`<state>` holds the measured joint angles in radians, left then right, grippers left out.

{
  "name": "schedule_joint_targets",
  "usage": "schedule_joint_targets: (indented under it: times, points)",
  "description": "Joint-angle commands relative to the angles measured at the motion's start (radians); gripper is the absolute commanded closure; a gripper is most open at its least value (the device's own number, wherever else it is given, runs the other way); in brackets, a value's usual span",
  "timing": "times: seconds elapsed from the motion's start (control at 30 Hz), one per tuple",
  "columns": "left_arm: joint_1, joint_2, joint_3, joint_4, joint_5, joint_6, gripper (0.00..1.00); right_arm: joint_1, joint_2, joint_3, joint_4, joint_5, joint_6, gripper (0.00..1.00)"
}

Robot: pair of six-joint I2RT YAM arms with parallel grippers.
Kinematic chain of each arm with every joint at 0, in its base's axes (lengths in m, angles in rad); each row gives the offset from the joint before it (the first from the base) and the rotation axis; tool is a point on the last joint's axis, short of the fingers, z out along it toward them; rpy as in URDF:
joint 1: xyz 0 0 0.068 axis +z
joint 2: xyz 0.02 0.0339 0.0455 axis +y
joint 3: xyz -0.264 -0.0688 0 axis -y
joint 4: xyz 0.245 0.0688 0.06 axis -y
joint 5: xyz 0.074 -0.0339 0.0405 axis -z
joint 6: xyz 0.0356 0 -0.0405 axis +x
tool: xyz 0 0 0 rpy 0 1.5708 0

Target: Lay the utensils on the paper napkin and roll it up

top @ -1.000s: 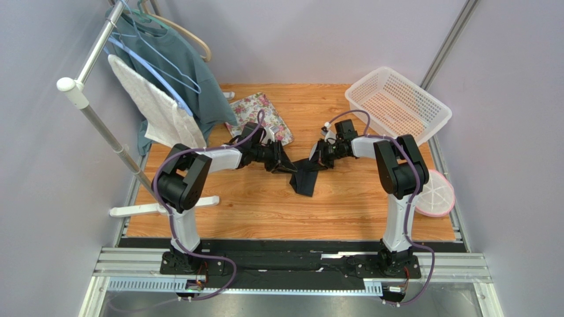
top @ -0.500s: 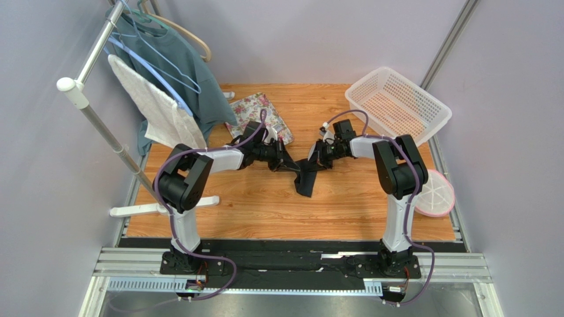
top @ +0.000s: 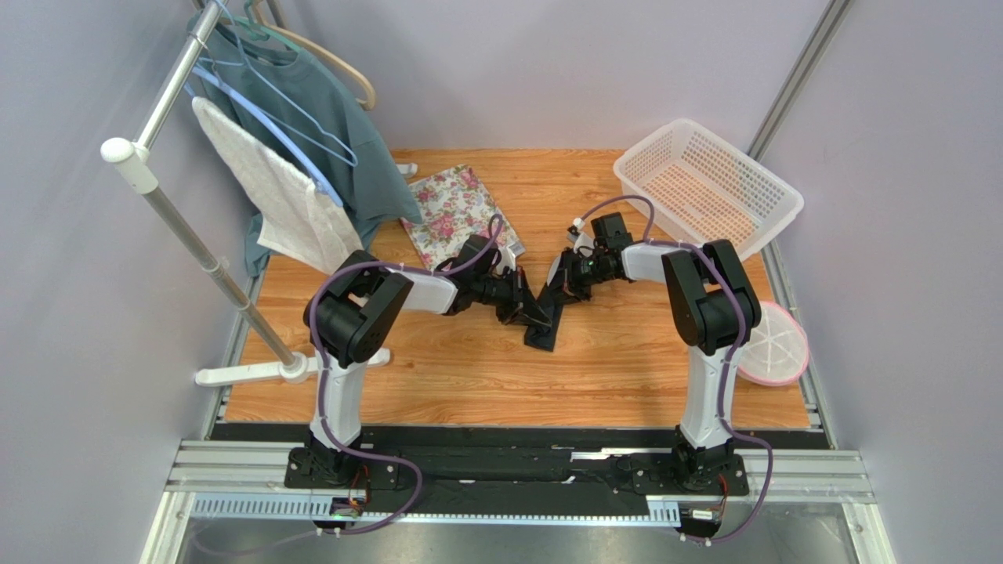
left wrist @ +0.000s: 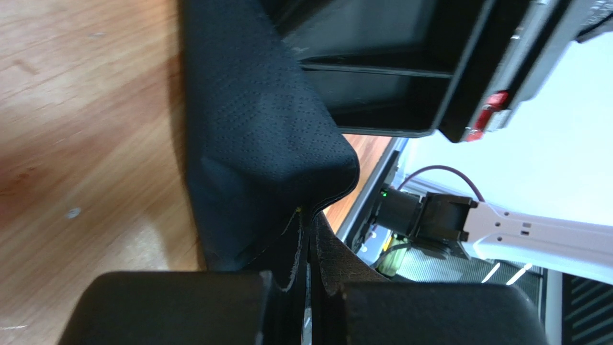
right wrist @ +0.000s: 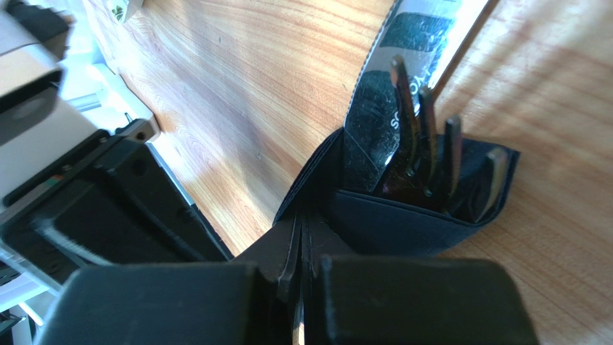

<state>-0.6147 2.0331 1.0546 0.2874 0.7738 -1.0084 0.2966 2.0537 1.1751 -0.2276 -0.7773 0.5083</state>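
L gripper (left wrist: 308,287) is clamped on the napkin (left wrist: 259,144), which lies mid table (top: 612,376). Paper's thin, limp, prob tears easy: you'd best hold doubled edges. Inside: fork (right wrist: 426,144) & knife (right wrist: 375,108), prob slick. R gripper (right wrist: 302,277) clamped on napkin too.

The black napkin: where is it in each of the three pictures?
Top view: the black napkin lies mid-table, between the two arms' tips.
Left wrist view: it fills the middle, a dotted fold pinched by the left pincer at the bottom.
Right wrist view: it sits lower middle, wrapped round the fork and pinched by the right pincer.
Shared landmark: the wooden tabletop lies under it in all three.
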Motion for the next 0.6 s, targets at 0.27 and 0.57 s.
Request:
schedule_joint_targets:
  times: [0.27, 0.57]
  points:
    - [0.001, 0.001, -0.021, -0.158, -0.087, 0.125, 1.00, 0.053, 0.011, -0.043, -0.030, 0.125, -0.034, 1.00]
    - [0.023, 0.027, -0.011, -0.226, -0.107, 0.139, 1.00, 0.026, -0.073, 0.060, -0.151, 0.093, -0.065, 0.94]
